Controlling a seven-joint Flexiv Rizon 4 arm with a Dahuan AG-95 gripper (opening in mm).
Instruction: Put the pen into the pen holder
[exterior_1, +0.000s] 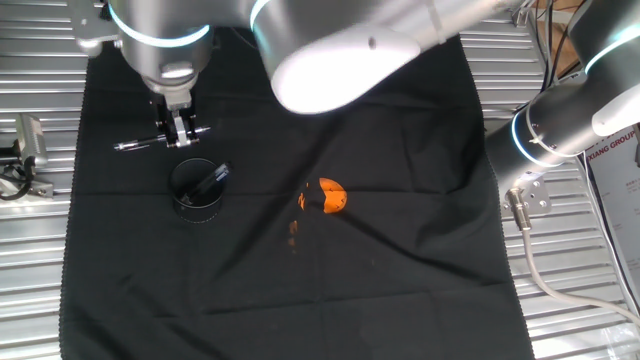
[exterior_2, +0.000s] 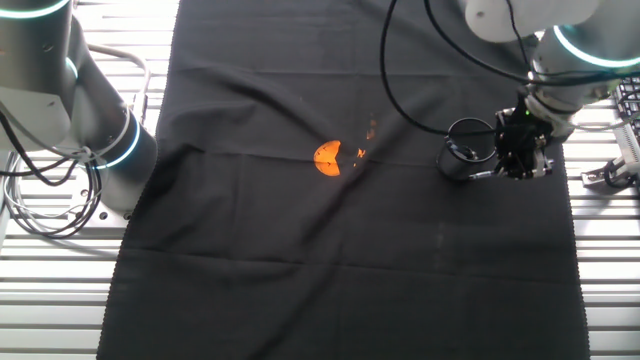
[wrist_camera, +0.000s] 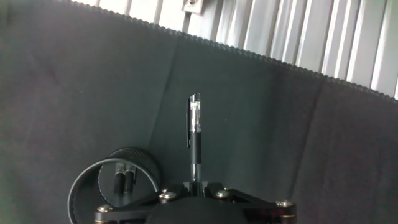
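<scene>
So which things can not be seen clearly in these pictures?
- Hand view: the gripper body hides the fingertips and the slender dark pen's lower end.
- The other fixed view: the gripper covers most of the pen.
- One fixed view: contents of the round black cup are too small to identify.

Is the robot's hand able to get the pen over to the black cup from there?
Probably yes. The gripper already holds the pen sideways, right beside the pen holder. Nothing stands between them, though a dark marker already sits inside.
</scene>
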